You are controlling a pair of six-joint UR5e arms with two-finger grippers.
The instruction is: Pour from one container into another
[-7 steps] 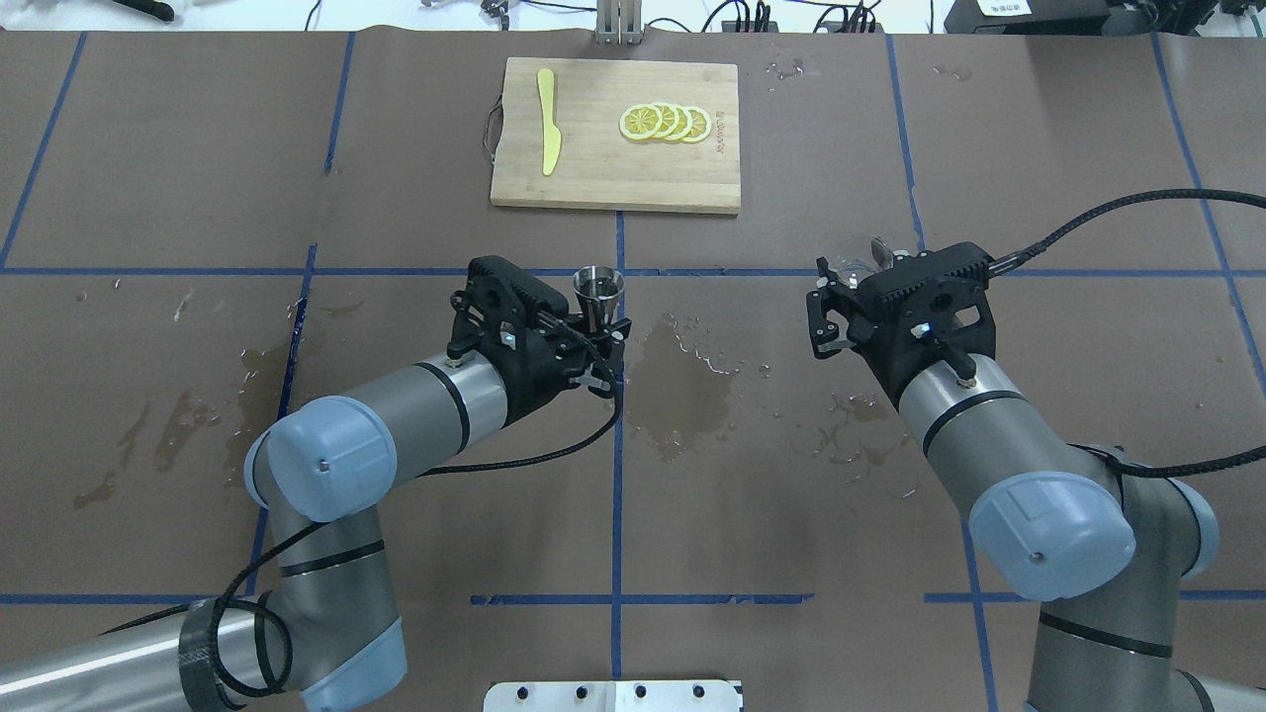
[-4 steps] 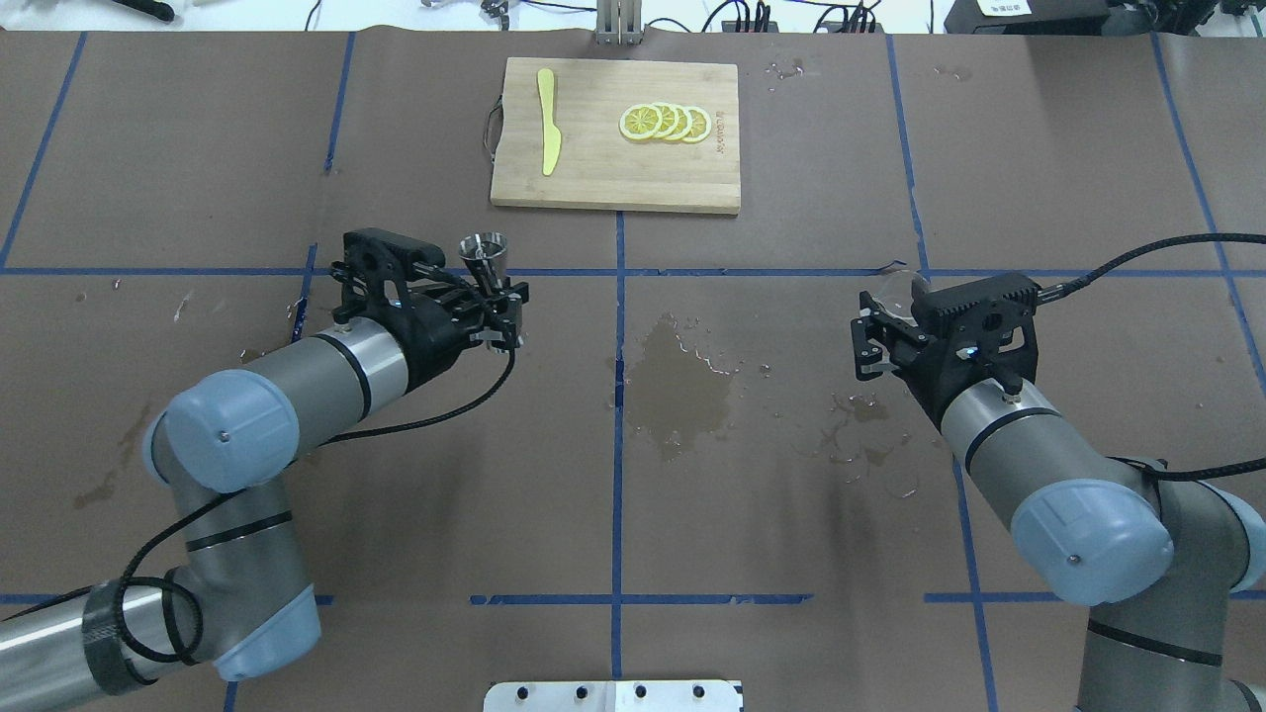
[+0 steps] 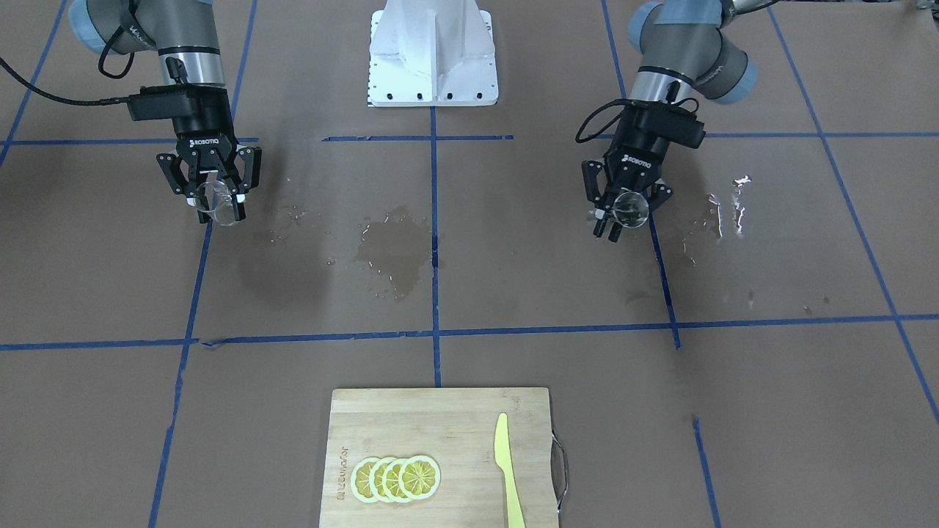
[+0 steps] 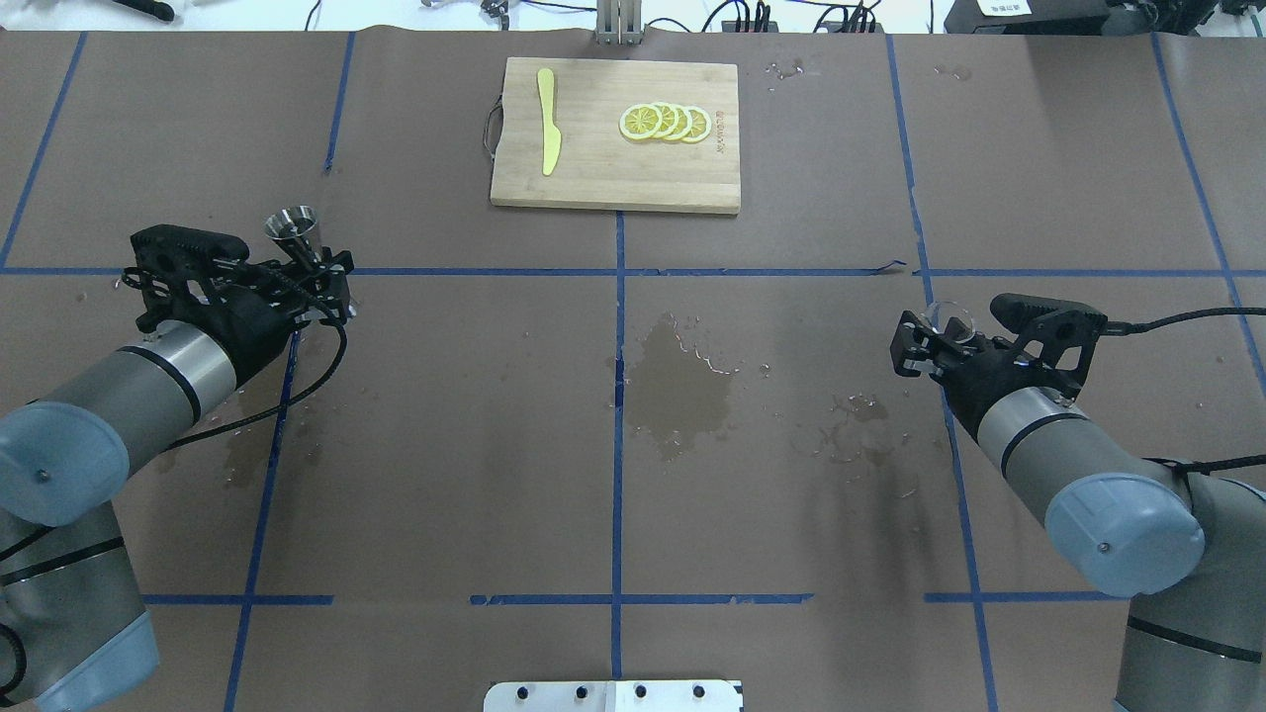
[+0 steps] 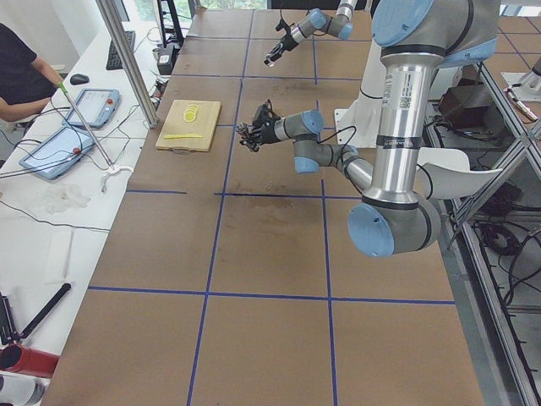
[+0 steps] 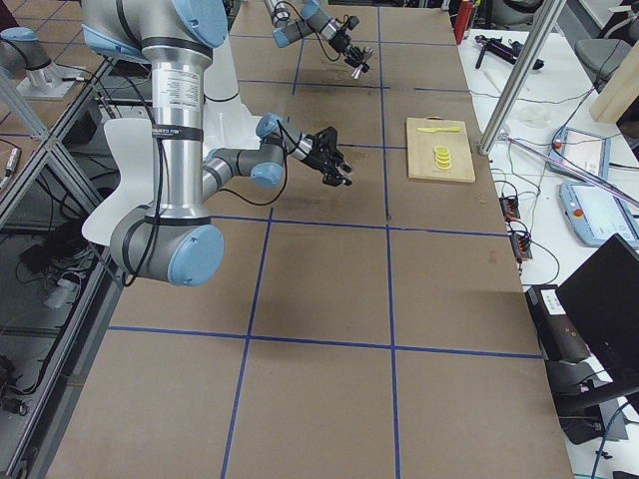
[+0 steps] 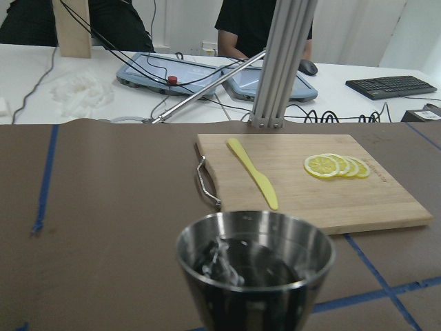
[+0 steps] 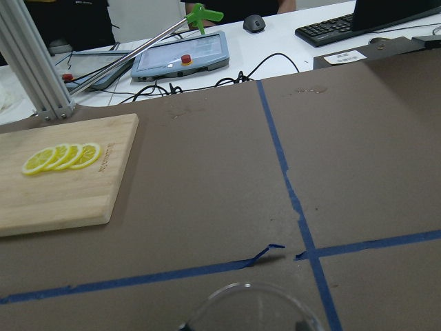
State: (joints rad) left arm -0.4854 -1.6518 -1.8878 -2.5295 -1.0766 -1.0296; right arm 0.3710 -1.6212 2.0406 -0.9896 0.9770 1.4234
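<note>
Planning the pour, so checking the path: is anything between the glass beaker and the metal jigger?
Nothing visible does. Between the glass beaker and the metal jigger lies only a flat wet patch; the cutting board sits farther off.

Glossy metal jigger (image 7: 255, 272) — clear glass beaker (image 3: 213, 199)

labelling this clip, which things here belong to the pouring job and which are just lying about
Part of the job:
- glass beaker, to pour from
- metal jigger, to pour into

Just lying about:
- cutting board
- lemon slices
- yellow knife
- wet patch
</note>
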